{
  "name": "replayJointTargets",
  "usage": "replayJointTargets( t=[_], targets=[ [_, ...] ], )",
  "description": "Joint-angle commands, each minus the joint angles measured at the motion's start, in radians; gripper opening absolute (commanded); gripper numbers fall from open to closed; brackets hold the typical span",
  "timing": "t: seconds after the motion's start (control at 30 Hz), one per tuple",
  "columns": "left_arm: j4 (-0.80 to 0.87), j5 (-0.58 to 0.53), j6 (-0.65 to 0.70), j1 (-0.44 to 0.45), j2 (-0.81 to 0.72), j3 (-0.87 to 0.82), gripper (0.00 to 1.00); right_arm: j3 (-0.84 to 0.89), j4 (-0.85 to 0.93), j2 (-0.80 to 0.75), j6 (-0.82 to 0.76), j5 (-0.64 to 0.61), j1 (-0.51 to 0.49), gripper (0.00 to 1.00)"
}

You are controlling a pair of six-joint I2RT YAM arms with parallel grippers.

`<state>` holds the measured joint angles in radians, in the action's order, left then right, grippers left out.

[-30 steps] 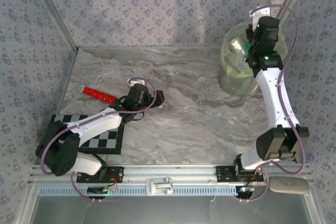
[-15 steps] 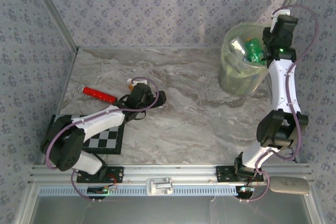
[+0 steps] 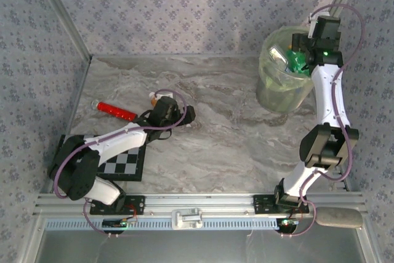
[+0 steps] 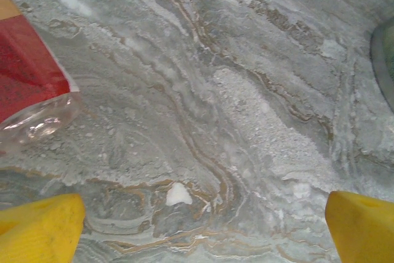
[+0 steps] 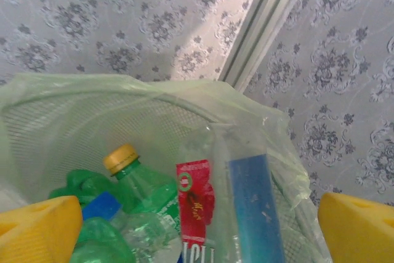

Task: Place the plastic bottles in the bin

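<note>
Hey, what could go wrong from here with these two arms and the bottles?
1. The red-labelled clear plastic bottle lies off to the side of the open left gripper, not between its fingers; closing now would likely miss or nudge it.
2. The open right gripper hangs over the tall translucent bin, near its pale green plastic bag; pulling away might snag the bag.

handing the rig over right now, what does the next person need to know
Left gripper: open, empty, over the table, a red-labelled bottle beside it.
Right gripper: open, empty, above the bin.
Done: a green bottle and a blue-labelled bottle are among those in the bin.
Left: at least the red bottle on the table beyond the checkerboard; an orange-capped item by the left wrist is partly hidden.
</note>
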<state>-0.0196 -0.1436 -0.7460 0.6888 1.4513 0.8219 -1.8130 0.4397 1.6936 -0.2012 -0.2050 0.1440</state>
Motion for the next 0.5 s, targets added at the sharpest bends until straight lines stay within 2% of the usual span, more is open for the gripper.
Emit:
replayJointTargets(
  t=[0.0,0.17,0.33,0.47],
  targets=[
    [0.055,-0.060,0.013,-0.012,-0.016,0.040,1.00,-0.030,-0.010,-0.107,0.018,-0.020,-0.038,1.00],
    [0.108,-0.114,-0.012,-0.071,-0.042,0.049,1.00,0.070,-0.077,-0.259,0.111,0.056,-0.092,1.00],
    [0.160,-0.171,-0.068,-0.140,-0.055,0.055,1.00,0.326,-0.248,-0.440,0.330,0.288,-0.103,1.00],
    [0.168,-0.187,-0.102,-0.182,-0.046,0.057,1.00,0.514,-0.362,-0.531,0.478,0.411,-0.130,1.00]
  ],
)
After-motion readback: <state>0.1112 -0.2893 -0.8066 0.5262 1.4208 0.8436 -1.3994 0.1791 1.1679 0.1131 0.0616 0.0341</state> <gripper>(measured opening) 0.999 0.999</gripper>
